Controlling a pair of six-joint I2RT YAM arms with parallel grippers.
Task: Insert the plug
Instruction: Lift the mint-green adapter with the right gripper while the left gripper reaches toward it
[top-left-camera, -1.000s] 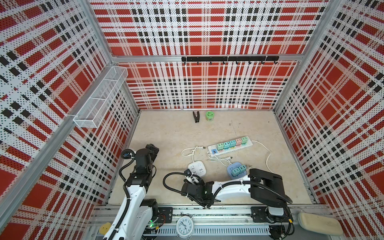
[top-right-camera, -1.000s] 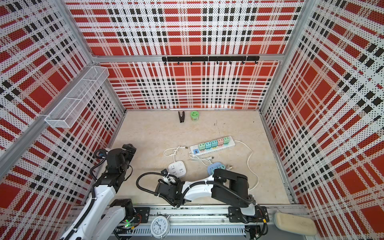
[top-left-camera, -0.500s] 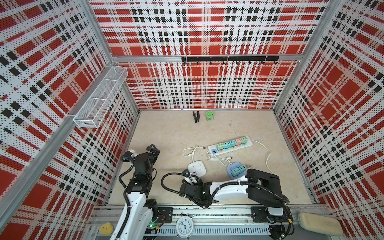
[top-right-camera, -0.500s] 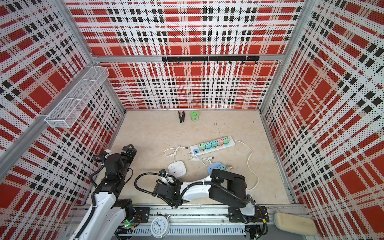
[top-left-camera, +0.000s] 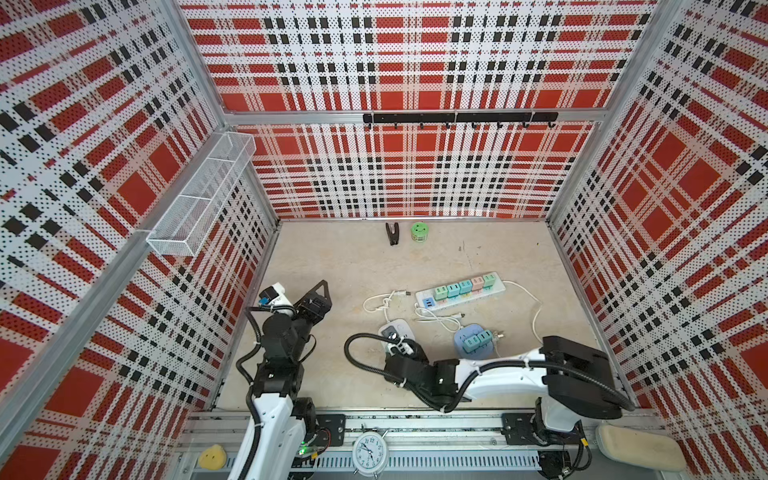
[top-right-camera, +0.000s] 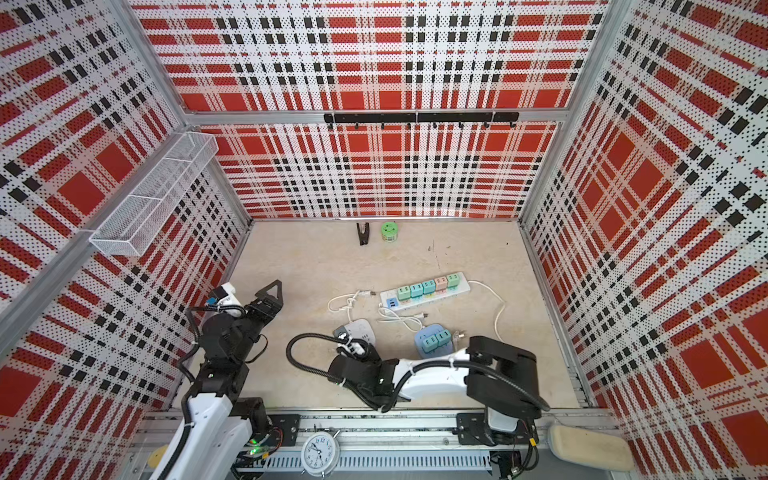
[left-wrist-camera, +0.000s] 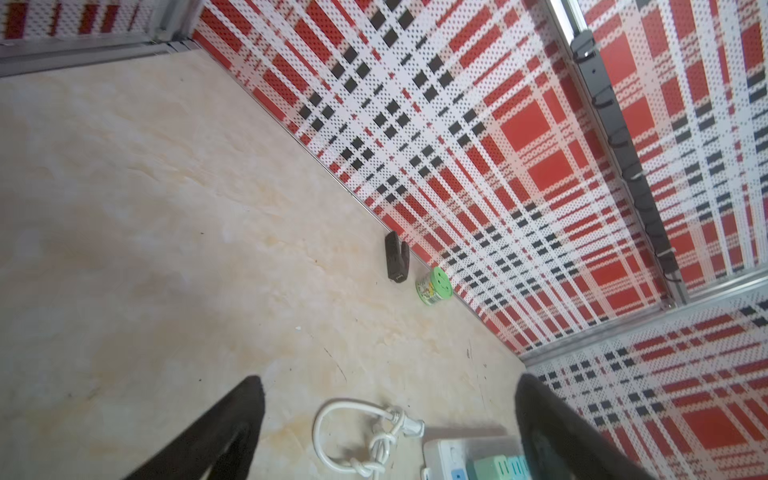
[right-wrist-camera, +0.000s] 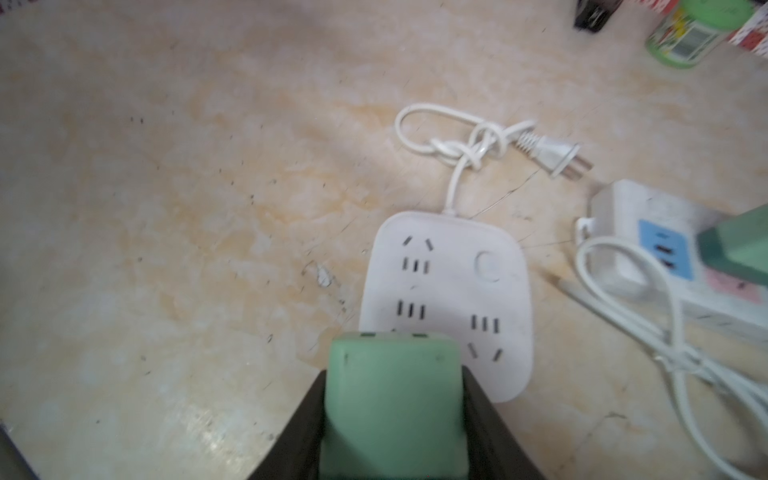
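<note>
- Clamps green plug adapter (right-wrist-camera: 390, 415) in right gripper (right-wrist-camera: 392, 386) by flat sides, at near edge of white socket block (right-wrist-camera: 457, 282).
- Holds left gripper (left-wrist-camera: 390, 382) wide apart, empty, well away from it.
- Probably feels light, stiff, smooth; better to grip squarely on flat sides.

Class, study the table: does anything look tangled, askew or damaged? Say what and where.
The cord of the square white power strip is tied in a knot, and its two-pin plug lies unplugged on the table. Nothing looks spilled or broken.
</note>
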